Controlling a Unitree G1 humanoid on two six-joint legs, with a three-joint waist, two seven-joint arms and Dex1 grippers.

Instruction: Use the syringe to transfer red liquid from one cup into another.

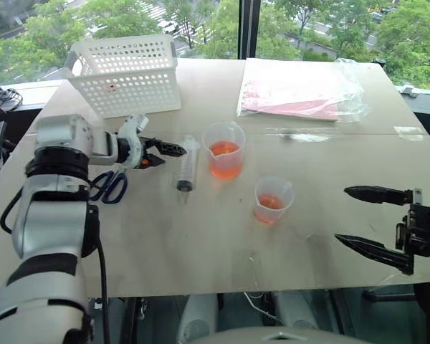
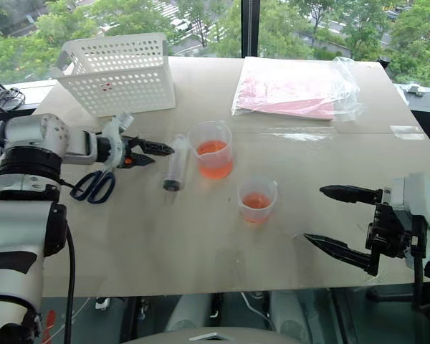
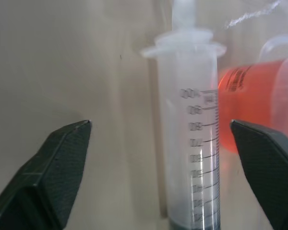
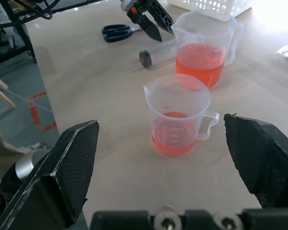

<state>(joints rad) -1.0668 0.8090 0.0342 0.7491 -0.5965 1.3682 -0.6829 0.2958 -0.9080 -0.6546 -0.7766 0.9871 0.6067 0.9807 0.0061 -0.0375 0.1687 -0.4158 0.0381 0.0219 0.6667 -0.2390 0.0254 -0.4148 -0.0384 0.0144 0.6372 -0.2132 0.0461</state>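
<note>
Clear plastic with a printed scale is what I see between my left end effector's (image 1: 160, 154) two black fingers: the large clear plastic syringe (image 1: 188, 164), lying flat on the pale wooden counter (image 1: 201, 236). In the left wrist view its dark tip is cut off at the edge and the ring of the plunger is out of the picture; the jaws stand wide open on both sides of the barrel and touch nothing. From the head views the fingers look almost together, so the wrist view tells me more here.

The taller clear plastic measuring cup with a spout (image 1: 224, 150) stands just beside the syringe, holding translucent orange-red liquid (image 1: 225, 159). The shorter clear plastic cup (image 1: 273, 199) stands near it, also with some red liquid at the bottom. Its handle I can see in the right wrist view, not from the head.

My right end effector (image 1: 360, 218) hangs wide open and empty, apart from both cups.

The blue-handled scissors (image 1: 111, 185) are partly hidden behind my left arm. The white perforated plastic basket (image 1: 125, 74) and a crumpled clear plastic bag (image 1: 301, 89) lie at the far side.
</note>
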